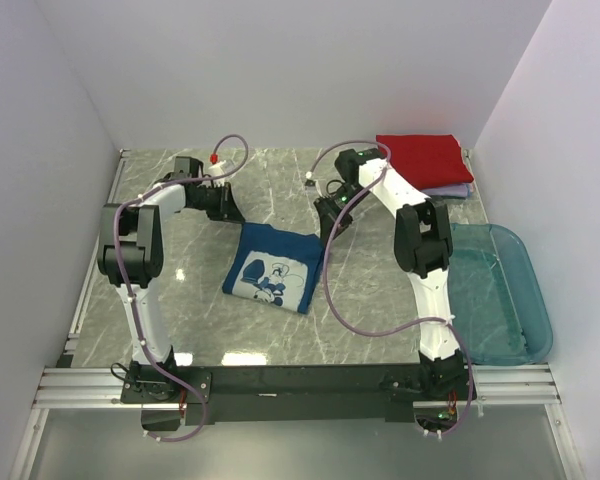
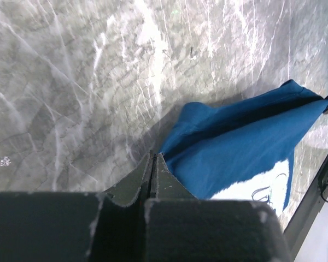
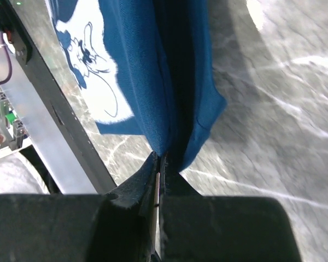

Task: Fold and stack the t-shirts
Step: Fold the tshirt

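The dark blue t-shirt with a white print lies partly folded mid-table, print side up. Its far edge is pulled taut between both grippers. My left gripper is shut on the far left corner; in the left wrist view the blue cloth meets the closed tips. The right gripper is shut on the far right corner, and in the right wrist view the cloth runs into its closed tips. The red t-shirt lies folded on the pale lavender one at the back right.
A translucent teal tub stands at the table's right edge, close to the right arm. White walls enclose the marble table on the left, back and right. A metal rail runs along the near edge.
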Controlling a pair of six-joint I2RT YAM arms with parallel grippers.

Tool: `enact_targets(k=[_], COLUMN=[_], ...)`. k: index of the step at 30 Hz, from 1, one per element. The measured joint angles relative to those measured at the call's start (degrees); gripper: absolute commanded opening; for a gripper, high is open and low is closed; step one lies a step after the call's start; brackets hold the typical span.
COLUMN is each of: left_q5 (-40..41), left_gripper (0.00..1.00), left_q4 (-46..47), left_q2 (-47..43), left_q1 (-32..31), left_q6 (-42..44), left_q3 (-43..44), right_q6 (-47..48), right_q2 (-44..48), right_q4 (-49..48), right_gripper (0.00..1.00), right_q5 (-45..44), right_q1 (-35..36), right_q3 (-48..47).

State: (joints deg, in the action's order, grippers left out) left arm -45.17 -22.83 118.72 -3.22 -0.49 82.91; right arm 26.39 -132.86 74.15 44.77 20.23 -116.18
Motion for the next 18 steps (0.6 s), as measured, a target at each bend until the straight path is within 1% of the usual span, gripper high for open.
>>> enact_targets(k=[6, 7, 9, 10, 12, 14, 15, 16, 17, 18], left_q5=[0.0, 0.0, 0.0, 0.0, 0.0, -0.1, -0.1, -0.1, -0.1, -0.1], left_gripper=[0.01, 0.01, 0.01, 0.01, 0.01, 0.01, 0.02, 0.10, 0.19, 0.33], left_q4=[0.8, 0.9, 1.0, 1.0, 1.0, 1.0, 0.9, 0.9, 0.9, 0.9], left_q2=[0.0, 0.0, 0.0, 0.0, 0.0, 0.0, 0.0, 0.0, 0.0, 0.0], left_q1=[0.2, 0.2, 0.2, 0.2, 0.2, 0.2, 0.2, 0.2, 0.2, 0.2], left_q6=[-0.7, -0.7, -0.8, -0.8, -0.8, -0.8, -0.8, -0.8, -0.8, -0.8], left_q3=[0.0, 0.0, 0.0, 0.0, 0.0, 0.2, 0.3, 0.5, 0.6, 0.8], right_q6=[0.7, 0.5, -0.2, -0.5, -1.4, -2.0, -2.5, -3.0, -3.6, -4.0], right_q2=[-0.5, -0.5, -0.6, -0.8, -1.8, -2.4, -2.5, -2.5, -2.5, -2.5], right_q4=[1.1, 1.1, 0.8, 0.8, 0.8, 0.1, -0.3, -0.7, -1.1, -1.6], right_gripper=[0.00, 0.04, 0.16, 0.31, 0.44, 0.45, 0.45, 0.44, 0.44, 0.43], right_q5=[-0.8, -0.9, -1.2, -1.4, -1.9, -2.3, -2.6, -2.8, -3.0, -3.0], right_q1=[-1.4, -1.4, -1.5, -1.5, -1.5, -1.5, -1.5, -1.5, -1.5, -1.5], right_q3=[-1.6, -1.6, -1.6, -1.7, -3.0, -3.2, -3.1, -3.1, -3.1, -3.1])
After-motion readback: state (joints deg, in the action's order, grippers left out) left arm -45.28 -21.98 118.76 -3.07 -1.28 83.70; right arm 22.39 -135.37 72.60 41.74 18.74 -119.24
